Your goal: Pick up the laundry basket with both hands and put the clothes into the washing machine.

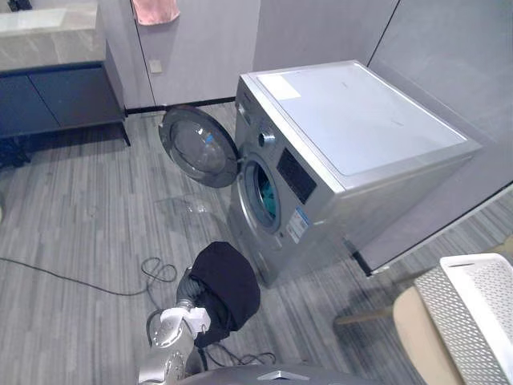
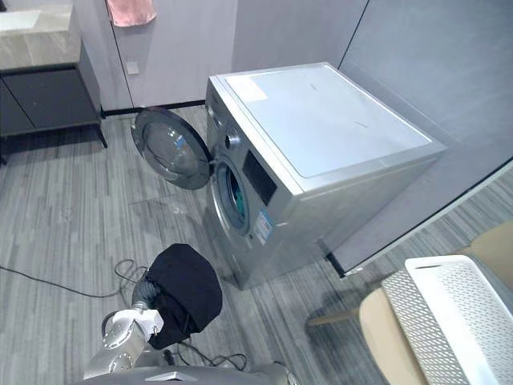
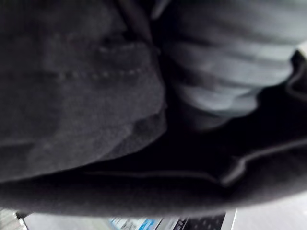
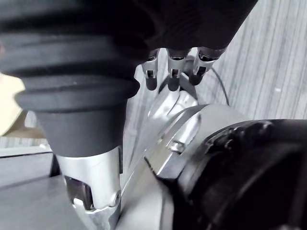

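a black, bunched garment (image 1: 228, 285) covers the left hand (image 3: 225, 72) — which grips it. the right hand (image 4: 173, 72) hangs with fingers relaxed — empty.

The washing machine (image 1: 337, 160) is silver-grey with a paler, near-white top, a black panel on its front and teal inside the drum. Its round door (image 1: 198, 147) is dark glass in a dark ring. The floor (image 1: 80, 233) is grey with fine plank stripes. The cloth (image 1: 227, 289) is plain black. The laundry basket (image 1: 473, 313) is white, patterned with small holes. The towel (image 1: 155, 10) is pink and the cabinet (image 1: 56, 96) is dark blue-grey.
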You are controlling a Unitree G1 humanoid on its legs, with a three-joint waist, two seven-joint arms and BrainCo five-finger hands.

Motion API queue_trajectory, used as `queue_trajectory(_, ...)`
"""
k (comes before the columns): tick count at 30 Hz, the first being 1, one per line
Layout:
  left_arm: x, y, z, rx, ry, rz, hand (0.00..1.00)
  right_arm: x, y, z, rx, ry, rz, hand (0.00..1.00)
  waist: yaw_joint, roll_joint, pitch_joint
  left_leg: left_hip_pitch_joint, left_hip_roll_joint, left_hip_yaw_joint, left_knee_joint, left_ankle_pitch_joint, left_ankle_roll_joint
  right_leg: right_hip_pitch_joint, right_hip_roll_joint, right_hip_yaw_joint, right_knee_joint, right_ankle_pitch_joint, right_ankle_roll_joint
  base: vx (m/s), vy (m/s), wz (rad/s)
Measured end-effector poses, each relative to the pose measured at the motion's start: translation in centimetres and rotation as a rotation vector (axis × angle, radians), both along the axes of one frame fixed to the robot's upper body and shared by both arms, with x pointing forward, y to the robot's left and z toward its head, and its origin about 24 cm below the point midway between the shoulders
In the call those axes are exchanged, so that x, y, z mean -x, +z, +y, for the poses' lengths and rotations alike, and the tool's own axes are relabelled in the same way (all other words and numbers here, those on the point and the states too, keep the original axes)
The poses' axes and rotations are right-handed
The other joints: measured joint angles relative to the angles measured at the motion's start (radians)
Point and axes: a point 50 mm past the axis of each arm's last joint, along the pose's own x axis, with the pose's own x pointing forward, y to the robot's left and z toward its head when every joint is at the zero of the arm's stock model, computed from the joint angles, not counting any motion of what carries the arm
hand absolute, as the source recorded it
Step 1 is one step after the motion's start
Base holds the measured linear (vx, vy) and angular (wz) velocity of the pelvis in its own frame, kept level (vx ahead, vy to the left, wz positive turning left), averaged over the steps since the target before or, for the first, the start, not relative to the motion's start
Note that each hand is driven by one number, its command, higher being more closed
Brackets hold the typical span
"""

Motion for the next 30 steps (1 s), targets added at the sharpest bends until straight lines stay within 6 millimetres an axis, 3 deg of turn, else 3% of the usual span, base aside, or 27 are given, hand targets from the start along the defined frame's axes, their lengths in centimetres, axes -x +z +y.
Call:
queue_trajectory(1,-0.1,0.1,0.1,-0.003,0.002,-0.003,1.0,-0.1,0.0,0.1,0.002,-0.001,-0.007,0.0,0.0,-0.001,0.008,0.038,-0.009,0.0,-0.034,0.007,0.007,-0.009,0.037,0.003,0.041,-0.057,0.016,0.3,0.246,0.22)
queue_trajectory(3,0.0,0.0,0.0,-0.005,0.006,0.001,1.0,-0.6,0.3,0.0,0.022,0.01,-0.042,0.0,0.003,0.001,0.021,0.16,-0.021,0.009,-0.135,0.017,0.014,-0.059,0.195,-0.019,0.154,-0.222,0.04,0.28,0.135,0.0)
queue_trajectory(6,-0.2,0.2,-0.4,0.013,0.014,-0.007,1.0,-1.7,0.7,0.1,0.036,0.021,-0.1,0.0,0.005,0.001,0.027,0.287,-0.03,0.053,-0.238,0.004,0.018,-0.13,0.28,-0.187,0.109,-0.324,0.021,0.28,-0.005,-0.28)
queue_trajectory(9,-0.7,0.5,-1.1,0.038,0.017,-0.023,1.0,-2.3,1.0,0.0,0.046,0.026,-0.124,0.0,0.005,0.005,0.028,0.353,-0.02,0.091,-0.296,-0.009,-0.007,-0.172,0.323,-0.281,-0.063,-0.315,0.017,0.34,-0.044,-0.34)
queue_trajectory(10,-1.2,1.0,-1.7,0.056,0.012,-0.046,1.0,-2.5,1.0,0.1,0.046,0.025,-0.13,0.0,-0.007,0.001,0.026,0.37,-0.017,0.089,-0.294,-0.029,-0.036,-0.183,0.342,-0.259,-0.188,-0.261,-0.002,0.38,-0.116,0.06)
queue_trajectory(11,-1.5,1.3,-2.1,0.071,0.009,-0.061,1.0,-2.3,0.9,0.3,0.04,0.027,-0.124,0.0,-0.012,-0.018,0.015,0.381,-0.019,0.087,-0.28,-0.049,-0.049,-0.172,0.335,-0.252,-0.231,-0.16,-0.029,0.43,-0.136,0.13)
queue_trajectory(12,-1.5,1.4,-2.5,0.087,0.012,-0.062,1.0,-2.0,0.9,0.4,0.039,0.024,-0.117,0.0,-0.01,-0.005,0.021,0.401,-0.007,0.088,-0.273,-0.058,-0.058,-0.156,0.344,-0.263,-0.222,-0.166,-0.077,0.4,-0.119,0.14)
queue_trajectory(13,-1.7,1.7,-3.2,0.1,-0.008,-0.071,1.0,-2.4,1.1,-0.2,0.058,0.043,-0.128,0.0,-0.012,0.018,0.03,0.422,0.018,0.114,-0.224,-0.056,-0.061,-0.115,0.357,-0.278,-0.226,-0.192,-0.081,0.52,-0.156,0.08)
queue_trajectory(15,-2.1,2.2,-3.7,0.107,-0.039,-0.096,1.0,-2.5,1.1,-0.5,0.066,0.035,-0.132,0.0,-0.007,0.031,0.036,0.397,0.053,0.14,-0.057,-0.035,-0.053,-0.045,0.365,-0.283,-0.244,-0.226,-0.097,0.51,-0.175,0.15)
queue_trajectory(16,-2.2,2.4,-3.8,0.11,-0.042,-0.105,1.0,-2.5,1.1,-0.5,0.066,0.035,-0.132,0.0,-0.006,0.033,0.037,0.356,0.078,0.137,0.084,-0.002,-0.049,-0.004,0.37,-0.283,-0.262,-0.234,-0.102,0.45,-0.159,0.11)
queue_trajectory(17,-2.4,2.6,-3.7,0.113,-0.039,-0.118,1.0,-2.7,1.1,-0.5,0.068,0.042,-0.136,0.0,-0.001,0.04,0.043,0.253,0.128,0.118,0.353,0.066,-0.042,0.062,0.383,-0.275,-0.303,-0.244,-0.104,0.33,-0.111,-0.04)
queue_trajectory(20,-2.1,2.7,-3.2,0.131,-0.008,-0.12,1.0,-3.8,1.3,-0.8,0.08,0.081,-0.155,0.0,0.021,0.046,0.051,0.113,0.178,0.103,0.627,0.072,-0.042,0.141,0.403,-0.211,-0.35,-0.25,-0.098,0.25,-0.043,-0.55)
queue_trajectory(22,-1.7,2.5,-2.7,0.128,0.014,-0.107,1.0,-4.4,1.4,-0.9,0.084,0.129,-0.16,0.0,0.032,0.045,0.052,0.063,0.212,0.102,0.594,0.066,-0.03,0.178,0.408,-0.154,-0.38,-0.248,-0.082,0.18,0.013,-0.89)
queue_trajectory(23,-1.3,2.2,-2.6,0.126,0.022,-0.094,1.0,-4.7,1.5,-0.7,0.08,0.153,-0.164,0.0,0.039,0.043,0.05,0.04,0.222,0.07,0.493,0.056,-0.014,0.184,0.41,-0.111,-0.388,-0.25,-0.069,0.13,0.096,-1.03)
queue_trajectory(25,-0.8,1.8,-2.3,0.121,0.035,-0.073,1.0,-5.3,1.5,-0.7,0.085,0.185,-0.164,0.0,0.046,0.042,0.05,0.024,0.22,-0.042,0.276,0.051,-0.007,0.178,0.415,-0.034,-0.386,-0.27,-0.031,0.16,0.139,-1.12)
queue_trajectory(26,-0.5,1.6,-2.2,0.12,0.042,-0.061,1.0,-5.9,1.6,-0.6,0.088,0.203,-0.177,0.0,0.046,0.041,0.05,0.024,0.221,-0.15,0.125,0.054,-0.009,0.168,0.42,0.018,-0.377,-0.28,-0.014,0.18,0.194,-1.17)
queue_trajectory(28,-0.3,1.4,-2.1,0.117,0.044,-0.052,1.0,-5.8,1.6,-0.8,0.09,0.195,-0.169,0.0,0.052,0.046,0.041,0.037,0.205,-0.325,-0.044,0.071,-0.04,0.137,0.425,0.088,-0.348,-0.301,0.02,0.22,0.269,-1.17)
queue_trajectory(29,-0.2,1.3,-2.3,0.116,0.034,-0.046,1.0,-5.4,1.4,-1.1,0.095,0.197,-0.148,0.0,0.051,0.056,0.027,0.047,0.187,-0.39,-0.109,0.099,-0.101,0.119,0.42,0.125,-0.338,-0.314,0.043,0.19,0.293,-0.88)
queue_trajectory(30,-0.2,1.3,-2.5,0.119,0.025,-0.044,1.0,-5.3,1.4,-1.4,0.101,0.202,-0.139,0.0,0.051,0.061,0.024,0.058,0.18,-0.38,-0.143,0.116,-0.129,0.12,0.415,0.145,-0.337,-0.318,0.053,0.28,0.455,-0.87)
